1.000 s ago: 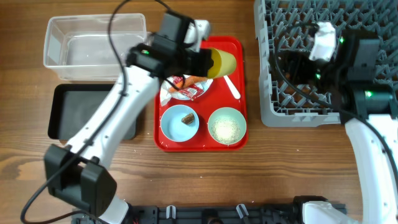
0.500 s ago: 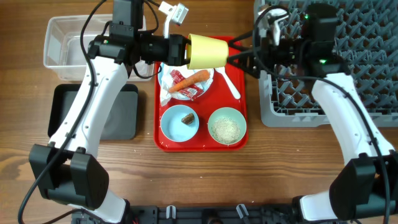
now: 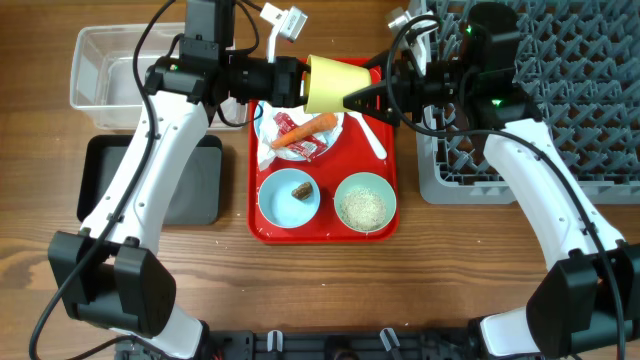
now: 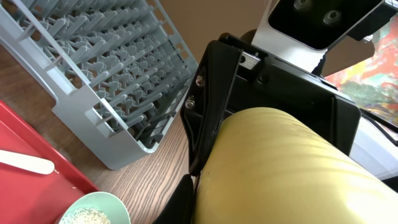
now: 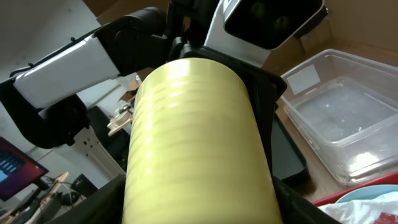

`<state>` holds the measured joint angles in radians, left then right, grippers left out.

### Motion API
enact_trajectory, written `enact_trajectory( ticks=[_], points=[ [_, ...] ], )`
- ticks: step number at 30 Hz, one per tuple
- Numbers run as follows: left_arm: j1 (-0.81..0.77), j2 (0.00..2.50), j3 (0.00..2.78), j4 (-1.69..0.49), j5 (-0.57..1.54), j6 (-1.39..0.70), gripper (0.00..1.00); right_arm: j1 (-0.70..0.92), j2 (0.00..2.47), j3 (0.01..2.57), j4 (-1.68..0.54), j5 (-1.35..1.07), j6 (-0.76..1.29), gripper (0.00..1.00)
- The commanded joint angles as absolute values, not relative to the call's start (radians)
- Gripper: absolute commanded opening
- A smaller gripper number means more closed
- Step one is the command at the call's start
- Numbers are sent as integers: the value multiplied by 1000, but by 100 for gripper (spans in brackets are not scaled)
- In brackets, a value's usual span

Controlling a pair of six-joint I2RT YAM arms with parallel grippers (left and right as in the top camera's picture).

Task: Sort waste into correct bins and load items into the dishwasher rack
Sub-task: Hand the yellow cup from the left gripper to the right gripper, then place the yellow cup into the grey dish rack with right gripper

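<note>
My left gripper (image 3: 295,82) is shut on the yellow cup (image 3: 328,83) and holds it on its side above the back of the red tray. My right gripper (image 3: 362,97) is open, with its fingers either side of the cup's narrow end. The cup fills the left wrist view (image 4: 280,168) and the right wrist view (image 5: 193,137). The grey dishwasher rack (image 3: 560,60) stands at the right. An orange carrot (image 3: 308,127), a red wrapper (image 3: 298,148) and white tissue lie on the light blue plate (image 3: 266,150). The blue bowl (image 3: 283,200) holds a brown lump. The green bowl (image 3: 365,203) holds rice-like grains.
The clear tub (image 3: 110,70) is at the back left, with the black tray (image 3: 110,180) in front of it. The red serving tray (image 3: 380,232) carries the plate, both bowls and a white spoon (image 3: 372,138). The left arm crosses over the black tray.
My left gripper lifted the yellow cup off the tray and turned it towards the right. My right arm swung from the rack over to the cup and closed in on its narrow end.
</note>
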<state>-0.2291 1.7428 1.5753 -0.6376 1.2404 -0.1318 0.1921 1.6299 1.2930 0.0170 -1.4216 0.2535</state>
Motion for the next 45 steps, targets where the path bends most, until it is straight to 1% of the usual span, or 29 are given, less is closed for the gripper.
enact_trajectory(
  ticks=[1,4,5,7,8,9,13,19,23,25,26,28,30,35,37,41,45],
  points=[
    [-234,1753,1582,-635,1256,-115,16,198,1635,1307,24,-1433,246,62],
    [-234,1753,1582,-635,1256,-115,46,192,1635,1307,26,-1433,244,60],
    [-234,1753,1582,-635,1256,-115,50,184,1635,1307,25,-1433,242,60],
    [-234,1753,1582,-635,1256,-115,61,163,1635,1307,25,-1433,242,60],
    [-234,1753,1582,-635,1256,-115,65,151,1635,1307,25,-1433,243,60],
    [-234,1753,1582,-635,1256,-115,67,136,1635,1307,24,-1433,242,60],
    [-234,1753,1582,-635,1256,-115,70,44,1635,1307,-2,-1414,242,60],
    [-234,1753,1582,-635,1254,-115,70,-72,1634,1307,-145,-1184,235,60],
    [-234,1753,1582,-643,1216,-115,70,-130,1631,1307,-209,-1081,239,57],
    [-234,1753,1582,-646,1176,-115,70,-151,1613,1307,-292,-917,229,57],
    [-234,1753,1582,-647,1164,-115,70,-154,1605,1307,-318,-859,218,56],
    [-234,1753,1582,-657,1117,-115,71,-156,1571,1307,-412,-605,200,56],
    [-234,1753,1582,-678,1048,-115,71,-156,1539,1307,-473,-423,185,55],
    [-234,1753,1582,-758,870,-115,71,-155,1466,1307,-607,-115,136,55],
    [-234,1753,1582,-774,815,-115,71,-154,1462,1307,-686,-52,130,55],
    [-234,1753,1582,-779,786,-115,73,-123,1464,1307,-801,-39,118,55],
    [-234,1753,1582,-780,741,-115,74,-35,1485,1307,-821,38,116,56]
  ],
)
